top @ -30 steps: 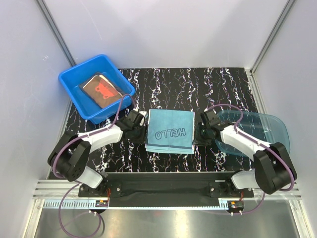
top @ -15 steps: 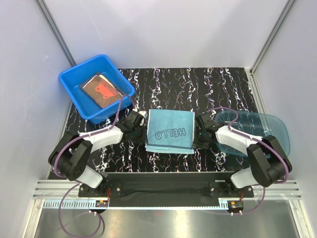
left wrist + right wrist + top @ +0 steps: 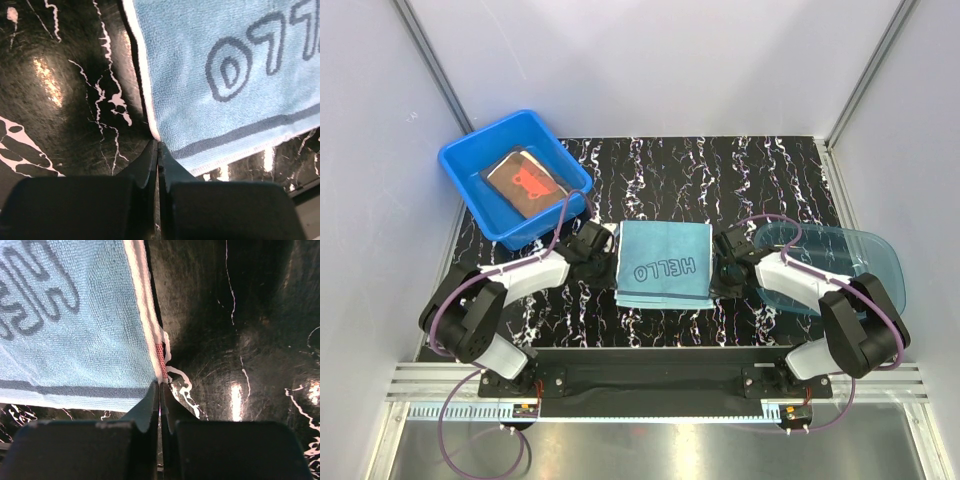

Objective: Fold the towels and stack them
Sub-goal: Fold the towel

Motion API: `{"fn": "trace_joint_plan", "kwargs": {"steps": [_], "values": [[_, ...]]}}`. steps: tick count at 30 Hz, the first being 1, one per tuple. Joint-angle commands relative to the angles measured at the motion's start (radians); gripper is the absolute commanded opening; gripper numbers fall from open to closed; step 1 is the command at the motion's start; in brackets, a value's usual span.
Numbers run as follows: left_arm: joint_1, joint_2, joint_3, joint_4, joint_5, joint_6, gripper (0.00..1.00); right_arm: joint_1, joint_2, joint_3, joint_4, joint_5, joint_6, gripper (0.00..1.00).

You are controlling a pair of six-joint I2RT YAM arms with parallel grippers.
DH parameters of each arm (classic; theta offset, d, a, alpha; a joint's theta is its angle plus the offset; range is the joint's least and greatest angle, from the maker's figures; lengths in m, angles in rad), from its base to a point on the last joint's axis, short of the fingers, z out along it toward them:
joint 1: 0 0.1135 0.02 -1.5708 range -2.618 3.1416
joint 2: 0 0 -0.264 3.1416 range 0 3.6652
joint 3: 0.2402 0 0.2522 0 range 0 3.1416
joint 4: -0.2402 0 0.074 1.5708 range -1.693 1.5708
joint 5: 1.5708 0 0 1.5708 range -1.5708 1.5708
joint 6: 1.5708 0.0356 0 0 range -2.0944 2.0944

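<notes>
**Gripping the edges of the folded towel.** Left claw (image 3: 157,146) is closed, its tips pinching the white left hem of the light blue towel (image 3: 225,75) close to the striped end. Right claw (image 3: 160,386) is likewise closed on the opposite hem, where a short red stitch runs into the tips. From above, the left claw (image 3: 607,250) and right claw (image 3: 725,266) flank the towel (image 3: 665,265). It lies folded, lettering up, at the middle of the near part of the black marbled bench (image 3: 720,170).

A brown towel with red print (image 3: 525,182) rests in the blue tub (image 3: 470,160) at far left. The teal bowl (image 3: 865,262) sits at right, behind the right arm.

The step in hand appears to be securing both side hems. The next move calls for releasing the two held points, the left and then the right, without dragging the lower layer.

Compared with one second ago, both claws stood partly open beside the towel and have now shut on it. The towel itself has not shifted.
</notes>
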Motion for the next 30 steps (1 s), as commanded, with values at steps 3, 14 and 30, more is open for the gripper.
{"fn": "trace_joint_plan", "kwargs": {"steps": [3, 14, 30], "values": [[0.002, -0.016, 0.077, -0.062, 0.011, -0.008, 0.00, 0.007, -0.020, 0.049, -0.019, 0.047, -0.008, 0.06], [0.004, -0.053, -0.034, 0.005, 0.023, -0.068, 0.36, 0.006, -0.008, 0.014, 0.021, 0.025, -0.004, 0.00], [-0.001, -0.018, -0.074, 0.068, 0.076, -0.112, 0.02, 0.007, -0.020, -0.003, 0.038, 0.025, 0.012, 0.04]]}}
